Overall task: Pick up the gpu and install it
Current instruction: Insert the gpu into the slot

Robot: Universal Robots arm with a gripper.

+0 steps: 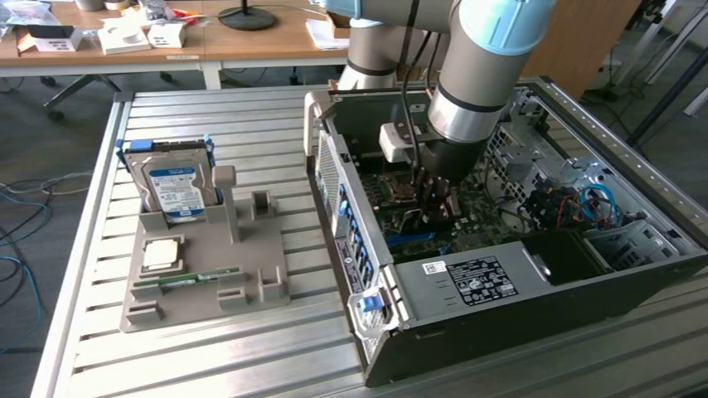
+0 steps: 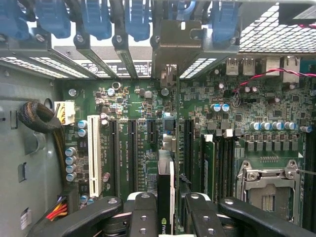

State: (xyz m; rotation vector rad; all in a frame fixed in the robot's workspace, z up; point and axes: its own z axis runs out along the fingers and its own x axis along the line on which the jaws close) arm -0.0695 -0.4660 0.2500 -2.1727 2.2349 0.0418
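Pickup looks done — the end effector, clamped on the gpu edge-on, hangs inside the computer case over the motherboard slots — seating looks unfinished.

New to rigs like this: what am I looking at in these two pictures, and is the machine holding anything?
This is one robot arm with a gripper at its end, reaching into an open computer case lying on a slatted metal table. One picture comes from a camera off the arm, the other from a camera on the wrist, facing the motherboard. There the gripper holds the gpu, a thin card seen edge-on, at the slots. Beside the case, a grey holder carries a hard drive and a memory stick.
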